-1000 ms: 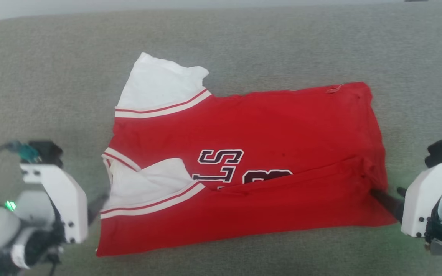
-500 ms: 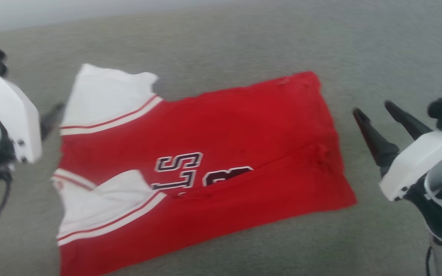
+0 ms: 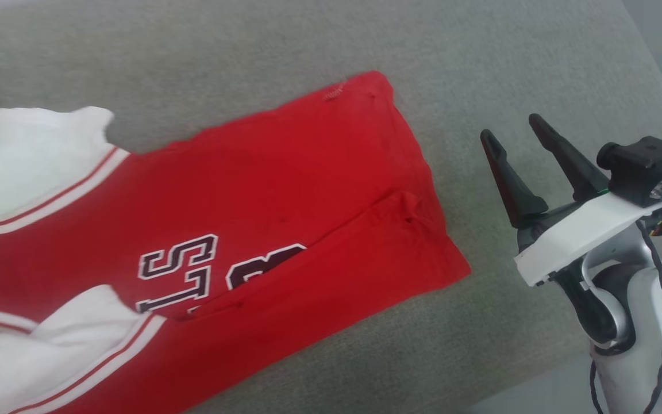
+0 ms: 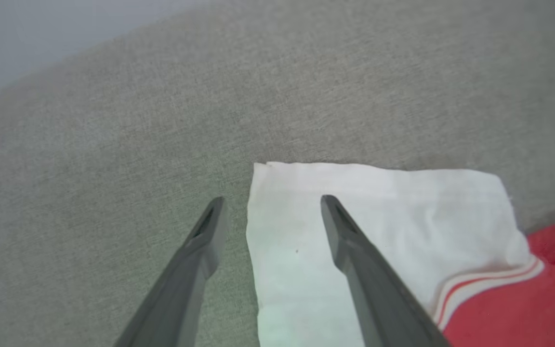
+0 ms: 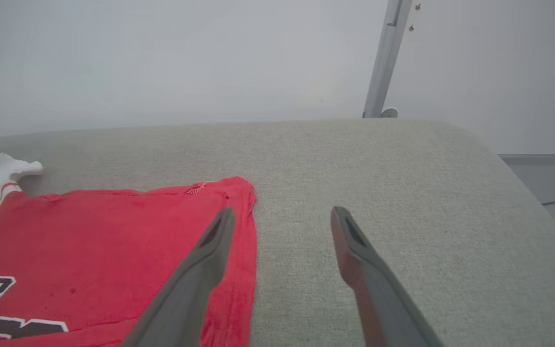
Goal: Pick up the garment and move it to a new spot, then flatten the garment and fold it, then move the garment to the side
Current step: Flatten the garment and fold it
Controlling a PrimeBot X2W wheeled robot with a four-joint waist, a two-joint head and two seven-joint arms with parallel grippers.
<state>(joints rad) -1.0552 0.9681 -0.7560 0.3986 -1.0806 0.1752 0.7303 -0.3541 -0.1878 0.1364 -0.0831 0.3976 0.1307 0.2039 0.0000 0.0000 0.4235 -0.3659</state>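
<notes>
Head view: right gripper (image 3: pixel 511 126) gapes wide, empty, beside the garment (image 3: pixel 285 184). Left wrist view: left gripper (image 4: pixel 271 198) gapes wide astride the white sleeve (image 4: pixel 403 212) edge.

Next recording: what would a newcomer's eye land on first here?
The red jersey, white-sleeved with dark block lettering, sprawls partly folded across the grey upholstered surface, left of centre in the head view. The right tool stands open and empty off its right edge; the left tool is open, astride the edge of a white sleeve.
</notes>
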